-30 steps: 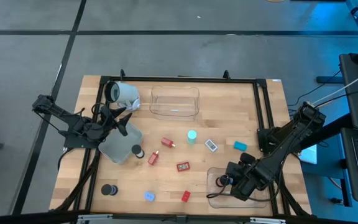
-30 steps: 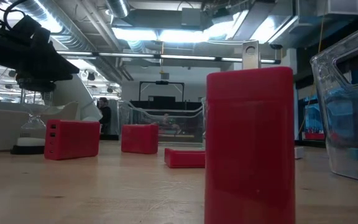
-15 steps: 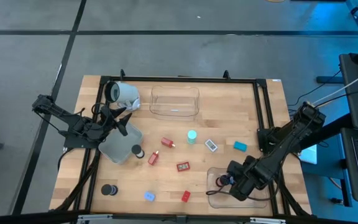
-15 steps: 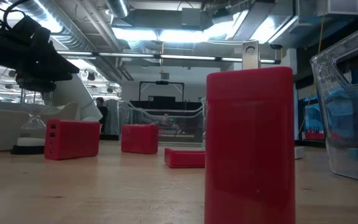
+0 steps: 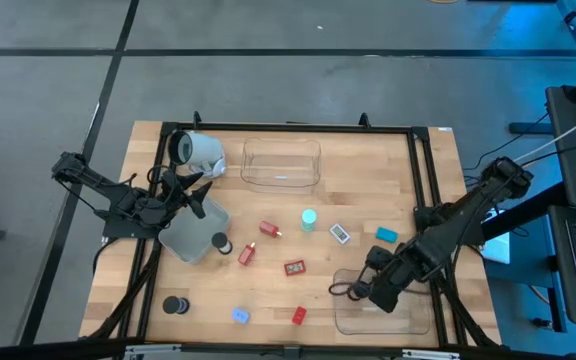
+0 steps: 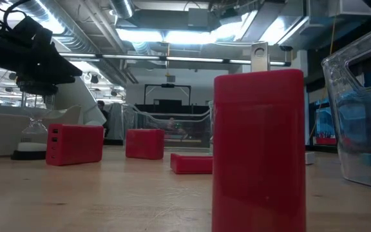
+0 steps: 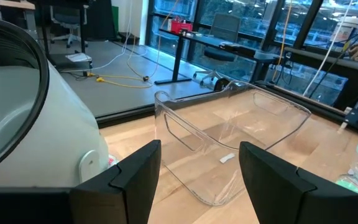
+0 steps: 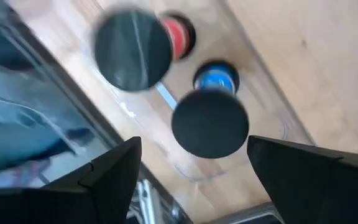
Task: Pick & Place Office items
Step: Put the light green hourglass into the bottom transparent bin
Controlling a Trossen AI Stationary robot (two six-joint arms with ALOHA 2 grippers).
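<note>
The right tool [image 5: 356, 291] hangs over the clear tray [image 5: 408, 318] at the table's [image 5: 368, 165] front right corner, its two fingers spread apart and empty. In the right wrist view two black-topped pieces lie inside that tray just beyond the fingers: one red under its top and one blue. By the look of it a drop-off has just ended here and the next pick is due.

The other office items are loose on the middle of the table — a teal puck [image 5: 309, 217], a white piece [image 5: 340, 234], a blue block [image 5: 386, 235], red blocks [image 5: 294, 267], and a black puck [image 5: 175, 305] near the front left corner. The blue block lies nearest, so the next move likely calls for lifting clear of the tray wall and swinging toward it.

The left tool [image 5: 196, 192] waits near the left edge, fingers apart, beside the white cylinder [image 5: 197, 151].
</note>
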